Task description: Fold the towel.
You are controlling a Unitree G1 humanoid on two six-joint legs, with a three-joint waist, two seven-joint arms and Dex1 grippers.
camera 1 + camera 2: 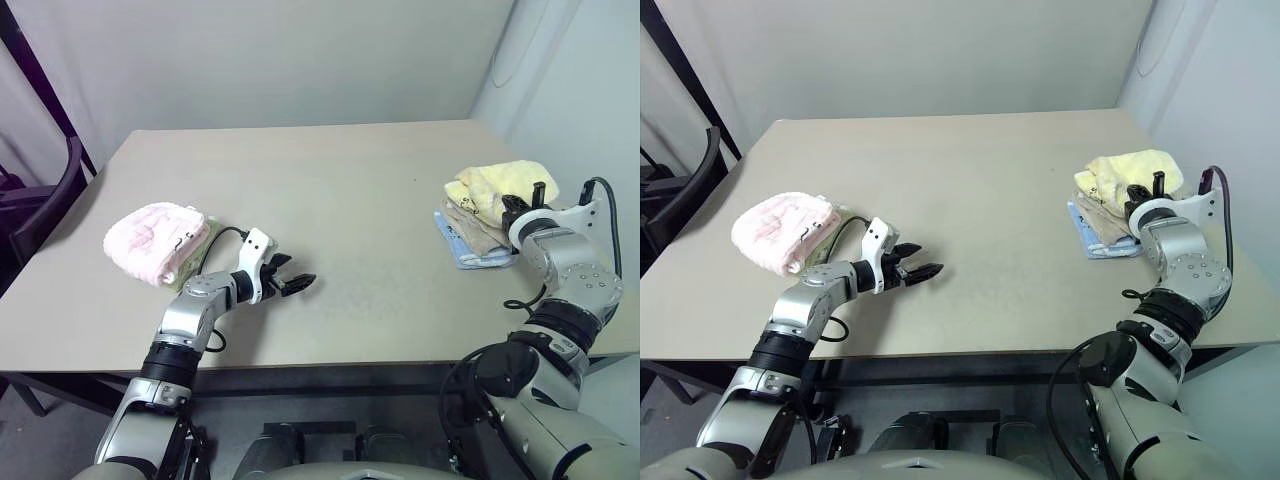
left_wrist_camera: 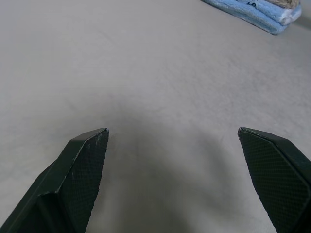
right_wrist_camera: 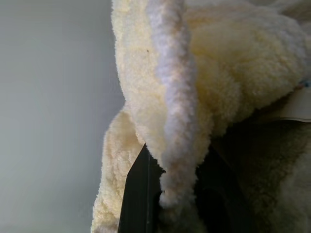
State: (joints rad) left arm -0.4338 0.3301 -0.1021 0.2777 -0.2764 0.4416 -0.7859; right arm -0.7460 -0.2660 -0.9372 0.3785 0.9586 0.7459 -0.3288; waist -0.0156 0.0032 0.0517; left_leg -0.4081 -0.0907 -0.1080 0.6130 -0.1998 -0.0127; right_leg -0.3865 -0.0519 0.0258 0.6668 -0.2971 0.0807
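table [image 1: 340, 180] middle bare | right gripper [image 1: 1145, 192] clamps yellow towel [image 1: 495, 185] on the stack near right edge | left gripper [image 1: 290, 283] spread, empty, low over near-left table

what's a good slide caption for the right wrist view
Right gripper shut on a whitish-edged fold of the pale yellow towel, bunched atop the towel stack.
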